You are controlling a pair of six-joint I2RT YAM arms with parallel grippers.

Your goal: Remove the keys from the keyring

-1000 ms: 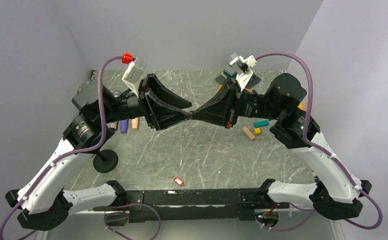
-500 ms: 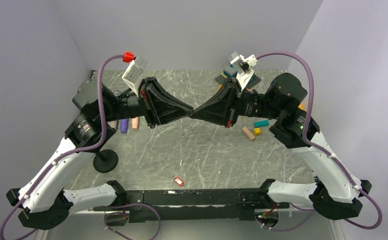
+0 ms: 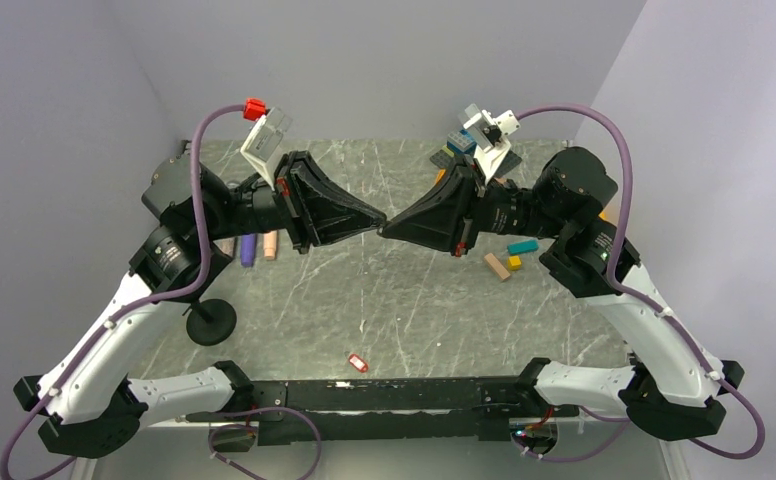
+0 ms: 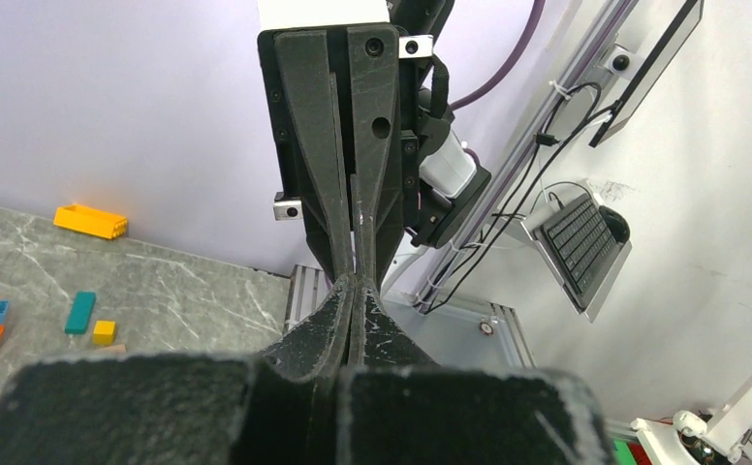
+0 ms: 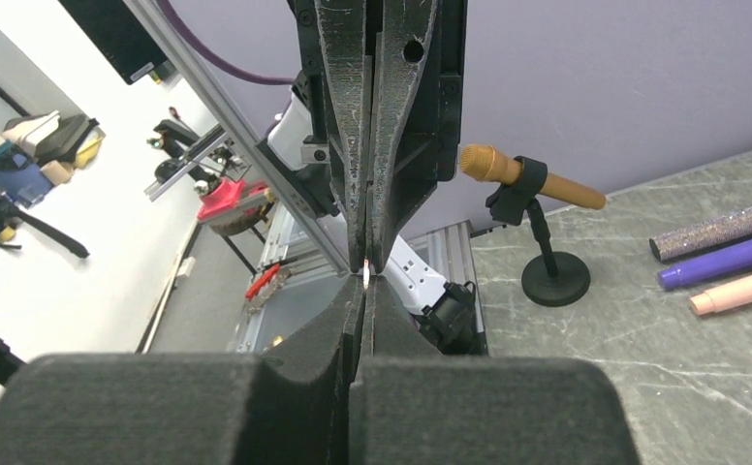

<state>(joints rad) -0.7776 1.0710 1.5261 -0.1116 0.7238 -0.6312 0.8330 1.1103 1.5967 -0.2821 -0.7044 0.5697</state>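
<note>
Meeting tip to tip in mid-air, top view, left gripper [image 3: 375, 217] and right gripper [image 3: 389, 227], red keyring tag [image 3: 358, 362] on table [image 3: 414, 300] nr front edge, apart from both, L wrist, both jaw pairs clenched, R wrist, same, tiny bright sliver [image 5: 366, 277] at the tips, too small to ID.

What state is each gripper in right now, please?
Left gripper: closed, fingertips pressed together; nothing identifiable between them.
Right gripper: closed; a tiny bright metal sliver shows at its tips, too small to identify.
</note>
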